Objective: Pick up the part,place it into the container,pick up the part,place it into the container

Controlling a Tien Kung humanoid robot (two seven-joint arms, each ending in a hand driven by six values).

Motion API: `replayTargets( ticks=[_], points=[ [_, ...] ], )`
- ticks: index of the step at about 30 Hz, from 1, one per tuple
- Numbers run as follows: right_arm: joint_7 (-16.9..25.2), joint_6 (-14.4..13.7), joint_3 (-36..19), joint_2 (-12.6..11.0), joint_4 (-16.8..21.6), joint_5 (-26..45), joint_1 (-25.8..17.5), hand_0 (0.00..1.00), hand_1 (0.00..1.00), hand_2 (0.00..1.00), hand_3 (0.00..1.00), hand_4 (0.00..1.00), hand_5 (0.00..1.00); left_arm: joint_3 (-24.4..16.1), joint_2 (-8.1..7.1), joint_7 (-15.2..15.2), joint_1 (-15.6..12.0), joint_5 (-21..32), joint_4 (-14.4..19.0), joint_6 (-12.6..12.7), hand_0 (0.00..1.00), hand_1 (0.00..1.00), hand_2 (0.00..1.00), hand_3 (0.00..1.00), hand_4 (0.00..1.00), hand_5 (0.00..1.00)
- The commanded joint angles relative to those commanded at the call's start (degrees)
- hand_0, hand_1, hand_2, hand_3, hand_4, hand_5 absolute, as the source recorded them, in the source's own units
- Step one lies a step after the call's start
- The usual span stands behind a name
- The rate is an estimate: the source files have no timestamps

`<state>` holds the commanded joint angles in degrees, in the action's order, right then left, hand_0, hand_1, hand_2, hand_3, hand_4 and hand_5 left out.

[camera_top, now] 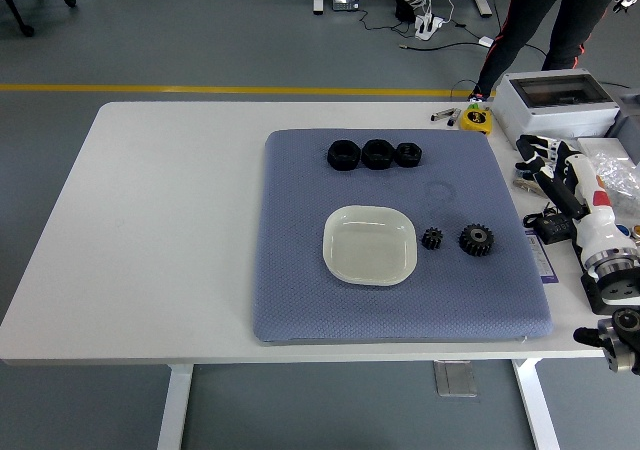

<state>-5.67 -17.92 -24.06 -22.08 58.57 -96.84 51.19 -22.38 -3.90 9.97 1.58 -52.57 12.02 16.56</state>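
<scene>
Gears (478, 240): two, sitting left of the robot hand (545, 160)
Container (369, 244): further left
Robot hand: released, fingers loose, holding nothing

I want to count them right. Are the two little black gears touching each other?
Apart. The head view shows blue mat between the small gear and the bigger gear.

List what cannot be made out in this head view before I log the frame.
- Right robot hand: white and black fingers too small and foreshortened to tell open from curled.
- Left arm: not in the picture.
- Person at the far side: only legs show; the top edge cuts off the rest.
- Container: looks empty, but any marks inside are too faint.
- Two gears: tooth detail too small.
</scene>
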Motion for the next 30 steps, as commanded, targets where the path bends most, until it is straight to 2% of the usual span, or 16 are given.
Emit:
replayTargets(
  ticks=[2, 3, 8, 10, 15, 20, 23, 26, 30],
  points=[
    [0.4, -0.4, -0.2, -0.1, -0.3, 1.2, -0.2, 0.703, 0.721, 0.774, 0.776, 0.998, 0.564, 0.6, -0.08, -0.1, 0.0, 0.6, 0.1, 0.0, 0.674, 0.657, 0.709, 0.620, 0.617, 0.686],
    [0.8, -0.9, -0.4, -0.2, -0.6, 3.0, -0.3, 0.855, 0.824, 0.844, 0.830, 0.998, 0.563, 1.3, -0.15, -0.2, 0.0, 1.3, 0.1, 0.1, 0.673, 0.655, 0.716, 0.619, 0.617, 0.685],
    [4.5, -3.9, -2.1, -0.9, -1.1, 14.0, -2.2, 0.855, 0.824, 0.844, 0.830, 0.998, 0.563, 4.0, -0.28, -0.8, 0.0, 5.5, 0.1, 0.5, 0.673, 0.655, 0.716, 0.619, 0.617, 0.685],
    [6.4, -5.0, -2.4, -1.2, -1.5, 18.6, -3.0, 0.870, 0.843, 0.851, 0.863, 0.998, 0.564, 4.8, -0.28, -1.0, -0.2, 6.8, 0.1, 0.7, 0.675, 0.656, 0.720, 0.620, 0.615, 0.680],
    [8.2, -6.4, -2.5, -1.6, -2.4, 29.2, -3.7, 0.865, 0.842, 0.856, 0.881, 0.998, 0.548, 4.8, -0.16, -0.5, 0.1, 6.2, 0.3, 0.9, 0.674, 0.654, 0.720, 0.621, 0.614, 0.681],
    [7.1, -7.5, -1.9, -1.0, -2.9, 29.4, -4.6, 0.865, 0.842, 0.856, 0.881, 0.998, 0.548, 5.7, 0.21, -0.4, -0.8, 9.3, 0.4, 2.2, 0.674, 0.654, 0.720, 0.621, 0.614, 0.681],
    [6.6, -7.0, -1.7, -1.9, -3.0, 28.6, -4.0, 0.868, 0.840, 0.853, 0.880, 0.998, 0.559, 2.7, 0.24, 1.0, 0.2, 4.4, 0.6, 1.2, 0.669, 0.657, 0.718, 0.621, 0.615, 0.681],
    [6.2, -7.2, -2.5, -2.5, -2.9, 27.1, -4.2, 0.868, 0.840, 0.853, 0.880, 0.998, 0.559, 5.3, -0.01, 0.6, 0.6, 5.1, 0.8, 1.0, 0.669, 0.657, 0.718, 0.621, 0.615, 0.681],
    [5.8, -6.7, -2.6, -3.2, -3.5, 26.4, -4.5, 0.868, 0.838, 0.849, 0.872, 0.998, 0.556, 3.3, 0.53, 1.2, 1.0, 3.5, 0.6, 1.5, 0.672, 0.661, 0.724, 0.622, 0.616, 0.667]
  ],
)
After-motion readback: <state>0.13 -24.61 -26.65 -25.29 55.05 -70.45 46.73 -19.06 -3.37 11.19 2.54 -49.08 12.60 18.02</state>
